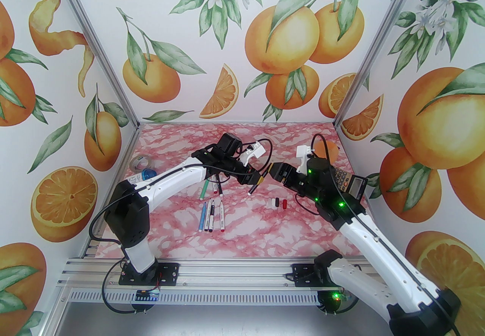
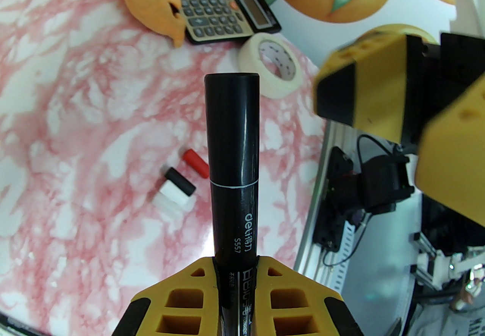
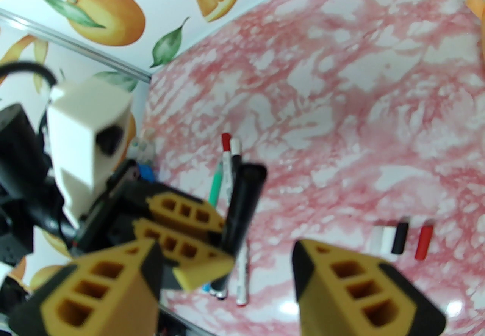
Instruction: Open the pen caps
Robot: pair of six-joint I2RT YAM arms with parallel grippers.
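The black pen [image 2: 232,145] is glossy plastic, its barrel catching light around crisp white print. The yellow jaws gripping it look like matt moulded plastic with hollow cells and black edging. The loose caps [image 2: 178,182], red, black and white, are smooth plastic. The counter [image 2: 75,99] is a slick pink marbled sheet with glare patches. The tape roll [image 2: 273,65] is matt cream paper; the rail [image 1: 212,275] is ribbed bare metal
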